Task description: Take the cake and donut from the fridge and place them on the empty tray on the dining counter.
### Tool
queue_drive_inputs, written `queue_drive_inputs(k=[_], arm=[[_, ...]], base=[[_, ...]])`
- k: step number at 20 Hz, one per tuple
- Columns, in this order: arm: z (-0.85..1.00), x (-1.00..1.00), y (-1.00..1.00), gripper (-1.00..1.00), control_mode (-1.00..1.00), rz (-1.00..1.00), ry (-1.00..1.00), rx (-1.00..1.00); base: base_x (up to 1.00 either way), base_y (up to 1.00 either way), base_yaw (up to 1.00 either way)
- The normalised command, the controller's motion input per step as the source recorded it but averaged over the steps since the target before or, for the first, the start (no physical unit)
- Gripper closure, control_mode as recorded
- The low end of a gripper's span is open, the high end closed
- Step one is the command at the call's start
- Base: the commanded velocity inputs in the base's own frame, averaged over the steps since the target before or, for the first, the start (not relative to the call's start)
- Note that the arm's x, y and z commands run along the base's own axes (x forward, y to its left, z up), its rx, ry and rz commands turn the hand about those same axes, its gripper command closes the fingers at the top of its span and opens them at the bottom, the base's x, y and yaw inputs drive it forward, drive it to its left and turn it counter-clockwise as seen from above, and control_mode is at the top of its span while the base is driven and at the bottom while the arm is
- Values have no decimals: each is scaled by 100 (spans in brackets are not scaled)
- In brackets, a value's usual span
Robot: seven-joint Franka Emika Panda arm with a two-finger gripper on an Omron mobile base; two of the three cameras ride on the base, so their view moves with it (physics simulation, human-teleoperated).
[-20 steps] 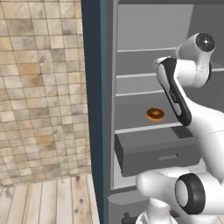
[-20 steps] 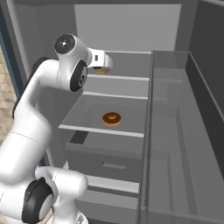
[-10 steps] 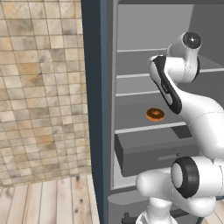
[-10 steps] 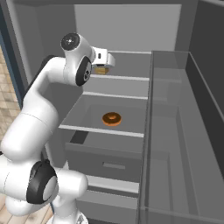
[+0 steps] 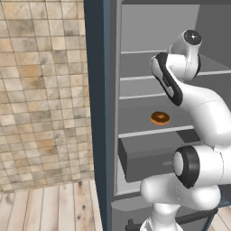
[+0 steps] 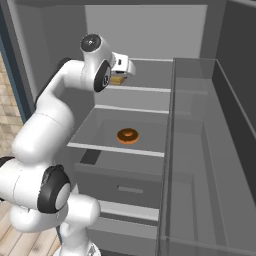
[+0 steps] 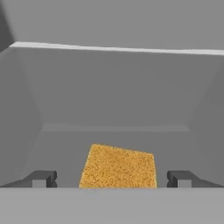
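No readable writing — claw (image 7: 111,179) wide, straddling the cake (image 7: 118,166).

I see cake (image 7: 118,167) grainy, matt, sponge-like. Donut (image 6: 128,135) glossy glazed. Fridge (image 6: 150,35) interior smooth matt grey, plastic-looking. Wall tiles (image 5: 43,90) rough stone; floor (image 5: 49,207) wood planks.

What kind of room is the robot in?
Probably a kitchen: the arm reaches into an open slate-grey fridge with light grey shelves, holding a round orange-brown glazed donut and a small yellow-tan cake block. A beige tiled wall stands beside it.
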Motion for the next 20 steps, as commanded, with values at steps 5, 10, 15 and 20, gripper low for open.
queue_drive_inputs(k=[5,10,15,20], arm=[[-10,13,-5,-100,-100,0,2,3],[-20,0,0,-100,-100,0,0,0],[-27,0,0,-100,-100,0,0,0],[-30,8,0,100,-100,0,0,0]], base=[[0,0,0],[0,0,0],[0,0,0],[0,0,0]])
